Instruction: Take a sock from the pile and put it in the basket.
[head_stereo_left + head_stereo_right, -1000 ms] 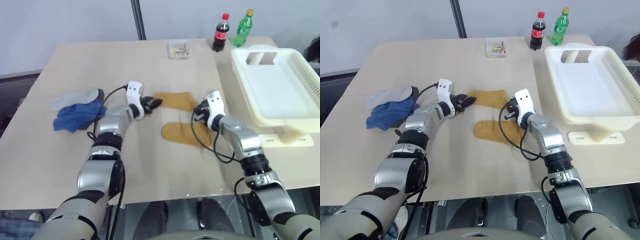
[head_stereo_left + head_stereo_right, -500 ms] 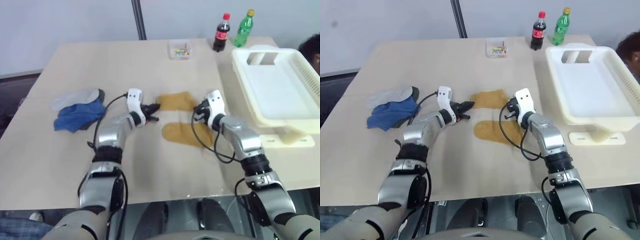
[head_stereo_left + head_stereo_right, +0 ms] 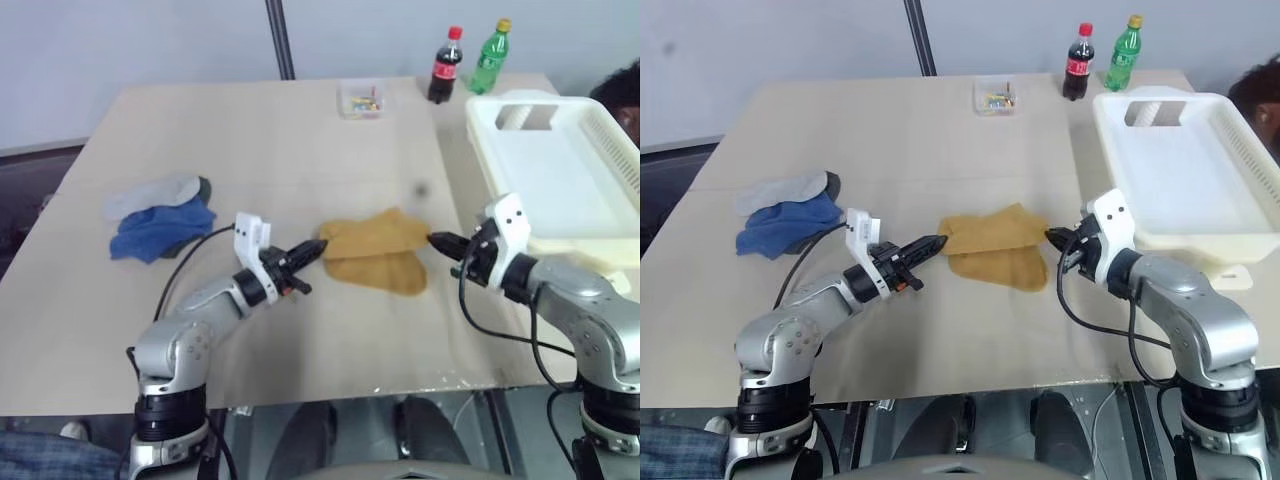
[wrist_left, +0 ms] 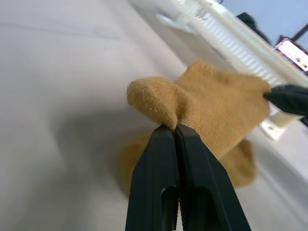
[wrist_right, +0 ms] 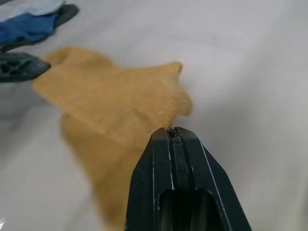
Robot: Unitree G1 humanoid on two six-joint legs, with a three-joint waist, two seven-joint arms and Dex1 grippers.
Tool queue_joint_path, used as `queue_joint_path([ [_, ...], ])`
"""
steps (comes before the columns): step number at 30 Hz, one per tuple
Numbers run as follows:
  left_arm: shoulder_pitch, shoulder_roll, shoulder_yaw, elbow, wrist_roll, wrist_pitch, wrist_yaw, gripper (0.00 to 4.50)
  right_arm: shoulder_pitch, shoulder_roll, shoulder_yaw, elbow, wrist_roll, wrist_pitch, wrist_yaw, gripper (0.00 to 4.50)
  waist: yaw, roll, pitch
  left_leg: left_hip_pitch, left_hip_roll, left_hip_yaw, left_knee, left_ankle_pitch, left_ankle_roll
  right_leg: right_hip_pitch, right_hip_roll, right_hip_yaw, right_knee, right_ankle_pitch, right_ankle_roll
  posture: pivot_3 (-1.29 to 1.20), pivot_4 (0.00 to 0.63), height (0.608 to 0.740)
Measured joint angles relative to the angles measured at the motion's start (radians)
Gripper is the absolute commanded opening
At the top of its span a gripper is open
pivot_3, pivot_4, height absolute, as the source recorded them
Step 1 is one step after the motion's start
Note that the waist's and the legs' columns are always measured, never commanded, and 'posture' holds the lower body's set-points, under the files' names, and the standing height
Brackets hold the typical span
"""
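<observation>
Both grippers have drawn back toward the table's near edge, and the sock has come with them. It now hangs stretched between the left gripper and right gripper, apparently lifted, each pinching one end.

- The sock is mustard-coloured, soft and floppy. It is stretched between two pinched ends, one corner at each side, and sags slightly in the middle above the table. A second mustard piece lies flat just beneath it.
- The pile sits well to the left: a blue sock bunched up, with a pale grey one lying along its far edge.
- The basket is cream-white, rectangular, with slotted sides and a handle cut-out, upright on the right.
</observation>
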Motion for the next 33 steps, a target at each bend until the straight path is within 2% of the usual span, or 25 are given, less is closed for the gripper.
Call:
queue_joint_path([
  [3, 0.051, 0.013, -0.029, 0.000, 0.017, 0.002, 0.025, 0.06, 0.122, 0.041, -0.010, -0.084, 0.032, 0.062, -0.058, 0.00, 0.002, 0.000, 0.000, 0.000, 0.000, 0.000, 0.000, 0.000, 0.000, 0.000, 0.000, 0.000, 0.001, 0.000, 0.000, 0.00, 0.150, 0.740],
  [9, 0.075, 0.008, -0.098, 0.023, 0.075, -0.056, 0.046, 0.06, 0.168, 0.086, 0.039, -0.126, 0.014, 0.056, -0.151, 0.00, 0.002, 0.000, 0.000, 0.011, -0.001, 0.000, -0.001, 0.000, 0.000, 0.010, 0.001, -0.001, -0.001, 0.000, 0.000, 0.00, 0.150, 0.740],
  [14, 0.056, -0.085, -0.098, 0.079, 0.108, -0.156, 0.100, 0.06, 0.167, 0.086, 0.070, -0.099, -0.024, 0.000, -0.180, 0.00, 0.007, -0.001, 0.000, 0.010, -0.001, 0.000, -0.001, 0.000, 0.000, 0.010, 0.001, -0.001, -0.002, 0.000, 0.000, 0.00, 0.150, 0.740],
  [26, 0.049, -0.078, -0.137, 0.140, 0.156, -0.253, 0.078, 0.06, 0.157, 0.053, 0.112, -0.046, -0.069, -0.089, -0.181, 0.00, 0.006, -0.001, 0.000, 0.011, -0.001, -0.001, -0.002, 0.000, 0.000, 0.012, 0.002, -0.002, -0.006, 0.000, 0.000, 0.00, 0.150, 0.740],
  [29, 0.047, -0.076, -0.140, 0.147, 0.173, -0.254, 0.094, 0.00, 0.168, 0.050, 0.141, -0.046, -0.058, -0.086, -0.171, 0.76, 0.007, -0.001, 0.000, 0.011, 0.000, -0.001, -0.002, 0.000, 0.001, 0.013, 0.002, -0.002, -0.006, 0.000, 0.000, 0.00, 0.150, 0.740],
  [32, 0.036, -0.077, -0.142, 0.176, 0.194, -0.254, 0.117, 0.00, 0.179, 0.031, 0.165, -0.046, -0.056, -0.088, -0.164, 2.04, 0.008, -0.001, 0.000, 0.011, -0.001, -0.001, -0.002, 0.000, 0.001, 0.014, 0.002, -0.002, -0.007, 0.000, 0.000, 0.00, 0.150, 0.740],
  [33, 0.035, -0.078, -0.143, 0.176, 0.196, -0.254, 0.118, 0.00, 0.180, 0.030, 0.165, -0.046, -0.057, -0.089, -0.164, 2.25, 0.008, -0.001, 0.000, 0.011, -0.001, -0.001, -0.002, -0.001, 0.001, 0.014, 0.002, -0.003, -0.008, 0.000, 0.000, 0.00, 0.150, 0.740],
])
